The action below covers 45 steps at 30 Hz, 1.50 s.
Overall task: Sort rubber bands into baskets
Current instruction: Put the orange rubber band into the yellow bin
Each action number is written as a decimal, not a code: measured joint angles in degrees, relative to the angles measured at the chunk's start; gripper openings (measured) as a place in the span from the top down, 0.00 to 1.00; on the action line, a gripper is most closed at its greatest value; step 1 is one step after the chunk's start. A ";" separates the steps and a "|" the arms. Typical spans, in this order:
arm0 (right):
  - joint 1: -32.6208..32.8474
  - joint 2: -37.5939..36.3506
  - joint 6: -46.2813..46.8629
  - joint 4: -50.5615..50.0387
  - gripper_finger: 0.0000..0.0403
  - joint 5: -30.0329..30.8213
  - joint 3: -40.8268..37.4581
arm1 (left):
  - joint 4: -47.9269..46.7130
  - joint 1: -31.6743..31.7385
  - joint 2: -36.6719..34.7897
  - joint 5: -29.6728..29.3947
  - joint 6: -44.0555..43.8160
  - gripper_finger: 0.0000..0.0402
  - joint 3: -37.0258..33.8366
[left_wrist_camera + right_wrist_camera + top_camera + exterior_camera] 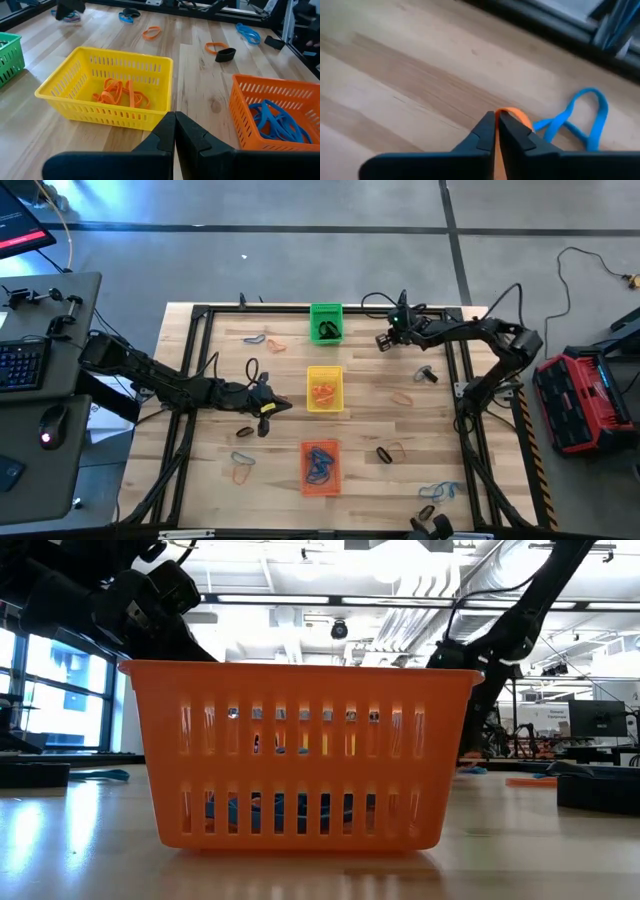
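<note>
The right gripper (496,120) is clenched, and a thin orange rubber band (517,116) runs up between its closed fingers and loops out just past the tips, so it looks pinched there. Whether the loop is clear of the table (430,430) I cannot tell. Just beyond that loop, touching or nearly touching it, a blue rubber band (580,117) lies flat on the wood, not gripped.

From above, this gripper (383,340) sits just beside the green basket (312,325), which holds dark bands and is the nearest basket to it. The basket that matters is one farther off: the yellow basket (324,369) already holds orange bands, and it lies from the hand toward the left arm's side and in toward the table's middle. Its long side runs along the row of three baskets, so a hand coming in from the right arm's side crosses it by the short way and must stop over a narrow span.

The left gripper (175,117) is closed on nothing and waits just beside the yellow basket, much nearer to it.

Farthest from the right hand, the orange basket (305,470) holds blue bands.
</note>
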 joint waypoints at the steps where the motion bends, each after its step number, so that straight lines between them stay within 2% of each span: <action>1: 0.41 -1.01 0.00 -0.09 0.98 -0.02 0.01 | -0.01 0.00 0.01 0.00 -0.01 1.00 0.00; 7: 4.73 -7.48 0.57 -2.66 1.00 -2.31 0.02 | -0.02 0.00 -0.01 0.00 -0.02 1.00 0.00; 13: 13.37 -13.57 2.14 -5.09 1.00 -2.71 0.02 | -0.02 0.00 0.01 0.00 0.00 1.00 0.00; 18: 16.92 -14.35 4.02 -6.21 1.00 0.86 0.04 | 0.00 0.02 0.00 0.00 0.00 1.00 0.00; 22: 15.08 -11.83 4.25 -8.52 0.93 2.35 0.07 | -0.02 0.02 0.01 0.00 0.00 1.00 0.00; 29: 9.83 -4.69 -0.50 -7.73 0.71 1.63 0.07 | -0.02 0.02 0.01 0.00 0.02 1.00 0.00; 33: 6.14 -2.16 -2.35 -5.81 0.63 0.25 0.07 | -0.04 0.02 0.00 0.00 0.00 1.00 0.00; 36: 3.95 -1.54 -3.01 -4.37 0.59 -0.10 0.07 | -0.04 0.02 -0.01 0.00 0.00 1.00 0.00; 42: 0.36 0.45 -4.48 -3.20 0.58 -6.05 0.08 | -0.07 0.02 0.01 0.00 -0.05 1.00 0.00; 45: -0.49 1.93 -4.37 -2.74 0.58 -6.79 0.31 | -0.09 0.02 0.01 0.00 -0.88 1.00 0.00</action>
